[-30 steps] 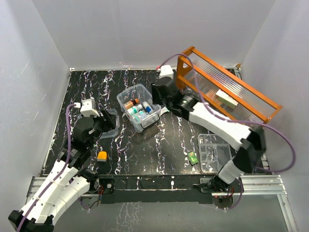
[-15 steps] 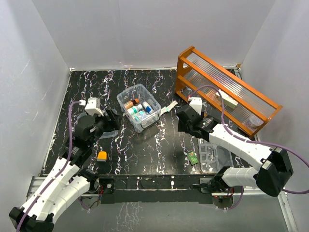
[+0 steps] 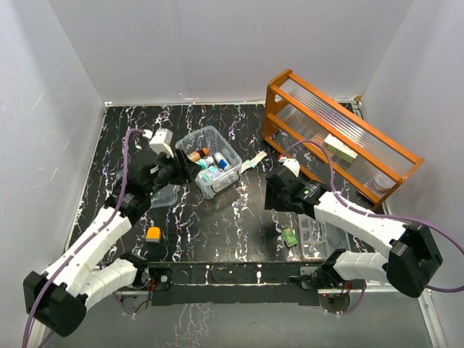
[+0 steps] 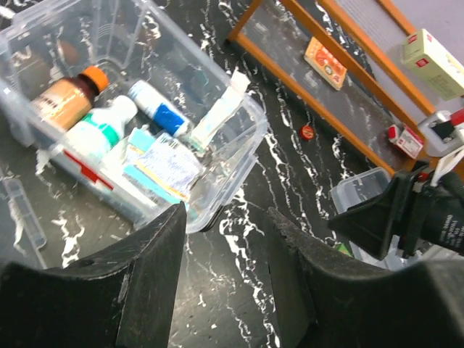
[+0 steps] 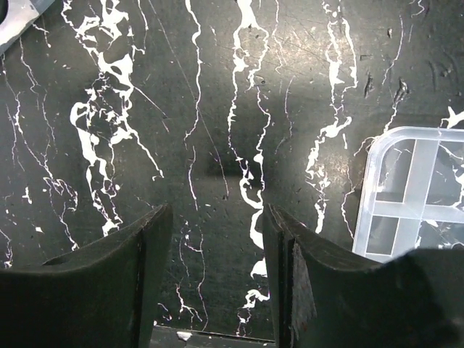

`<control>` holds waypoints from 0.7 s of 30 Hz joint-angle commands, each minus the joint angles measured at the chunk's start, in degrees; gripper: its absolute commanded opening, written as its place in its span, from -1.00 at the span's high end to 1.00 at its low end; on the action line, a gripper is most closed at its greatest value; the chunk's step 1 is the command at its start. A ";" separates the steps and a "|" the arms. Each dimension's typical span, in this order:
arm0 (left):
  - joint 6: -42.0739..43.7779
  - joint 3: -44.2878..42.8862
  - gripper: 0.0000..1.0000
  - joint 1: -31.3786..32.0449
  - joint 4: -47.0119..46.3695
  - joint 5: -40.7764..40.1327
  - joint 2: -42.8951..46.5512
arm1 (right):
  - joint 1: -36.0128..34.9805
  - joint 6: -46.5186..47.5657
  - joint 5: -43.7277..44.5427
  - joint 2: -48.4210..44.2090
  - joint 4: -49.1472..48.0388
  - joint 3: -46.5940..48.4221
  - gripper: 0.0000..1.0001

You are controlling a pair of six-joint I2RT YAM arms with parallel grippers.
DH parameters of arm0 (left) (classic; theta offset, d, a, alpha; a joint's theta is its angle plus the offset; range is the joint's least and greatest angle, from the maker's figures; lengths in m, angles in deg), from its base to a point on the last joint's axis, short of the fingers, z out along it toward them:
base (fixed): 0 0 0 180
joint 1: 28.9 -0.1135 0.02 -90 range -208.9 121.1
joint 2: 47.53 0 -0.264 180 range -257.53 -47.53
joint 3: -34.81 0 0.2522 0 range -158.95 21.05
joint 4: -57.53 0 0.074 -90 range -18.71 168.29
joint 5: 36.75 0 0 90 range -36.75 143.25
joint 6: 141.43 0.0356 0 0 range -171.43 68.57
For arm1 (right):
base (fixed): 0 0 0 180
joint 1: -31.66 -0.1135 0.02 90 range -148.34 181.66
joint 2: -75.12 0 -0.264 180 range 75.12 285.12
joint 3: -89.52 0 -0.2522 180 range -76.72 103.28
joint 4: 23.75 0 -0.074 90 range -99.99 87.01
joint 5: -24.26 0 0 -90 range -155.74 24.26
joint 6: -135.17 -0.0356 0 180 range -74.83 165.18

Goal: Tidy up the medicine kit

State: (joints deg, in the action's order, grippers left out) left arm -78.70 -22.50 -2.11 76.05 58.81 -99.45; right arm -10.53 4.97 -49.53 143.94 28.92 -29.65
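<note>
Sitting open in the upper middle of the top view, the kit box (image 3: pixel 210 161) is already carrying a fair load: a brown bottle (image 4: pixel 65 98), a white bottle (image 4: pixel 98 130), a blue tube (image 4: pixel 156 109) and flat packets (image 4: pixel 163 163) are lying loose inside, nothing sorted. Its walls are looking clear and thin, with a red mark (image 4: pixel 80 163) showing on the near one. By my judgement the job is running at about halfway. A white tube (image 3: pixel 254 161) is lying on the bench (image 3: pixel 217 225) just right of the box, a green packet (image 3: pixel 290 236) is waiting beside the tray (image 3: pixel 319 228), and an orange item (image 3: pixel 153 233) is sitting at lower left; those likely need gathering. The tray is lying well apart from the box at lower right, and the lid (image 3: pixel 165 196) is resting off the box, beside the left arm (image 3: pixel 101 232). The left claw (image 4: pixel 225 217) is hovering spread and empty over the box's near rim; the right claw (image 5: pixel 215 217) is hanging spread and empty above the bench, between box and tray
</note>
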 commanded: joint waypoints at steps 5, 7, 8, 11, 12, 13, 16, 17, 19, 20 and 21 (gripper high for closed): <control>-1.03 -3.93 0.10 -0.07 -1.87 6.52 -5.27 | 0.20 -7.79 6.24 2.60 10.53 -0.12 -0.10; -1.16 -3.21 0.10 -0.11 -2.23 6.12 -4.92 | 0.21 -8.24 4.97 2.67 11.65 -1.18 -0.18; -1.25 -2.88 0.10 -0.05 -2.35 5.86 -4.61 | 0.22 -8.25 3.93 2.27 11.66 -1.90 -0.20; -1.29 -2.19 0.08 -0.10 -2.64 5.07 -3.82 | 0.22 -8.29 0.33 0.86 10.30 -4.22 -0.30; -1.30 -2.00 0.07 -0.07 -2.72 4.81 -3.62 | 0.24 -8.24 -0.52 0.57 9.71 -5.06 -0.32; -1.18 -1.82 0.06 -0.07 -2.73 4.61 -3.44 | 0.19 -8.22 -1.37 0.38 9.21 -5.66 -0.33; -0.67 -1.44 0.04 -0.07 -2.37 4.06 -3.15 | 0.22 -9.60 -2.66 1.26 9.07 -6.49 -0.33; -0.44 -1.44 0.03 -0.11 -2.21 3.95 -3.04 | 0.21 -9.82 -3.14 1.75 9.01 -6.66 -0.33; -0.06 -1.21 0.02 -0.07 -1.97 3.78 -2.73 | 0.25 -9.89 -4.87 2.93 8.47 -7.01 -0.33; 0.13 -1.00 0.01 -0.07 -1.87 3.59 -2.59 | 0.26 -9.84 -5.55 3.30 8.04 -7.32 -0.33; 0.31 -0.88 0.01 -0.07 -1.78 3.35 -2.38 | 0.26 -9.81 -5.76 3.52 7.80 -7.53 -0.33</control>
State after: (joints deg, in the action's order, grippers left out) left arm -79.53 -23.81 -2.09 74.49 63.05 -104.04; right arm -10.53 -3.29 -52.90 146.56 38.56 -36.40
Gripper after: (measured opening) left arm 0.491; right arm 0.665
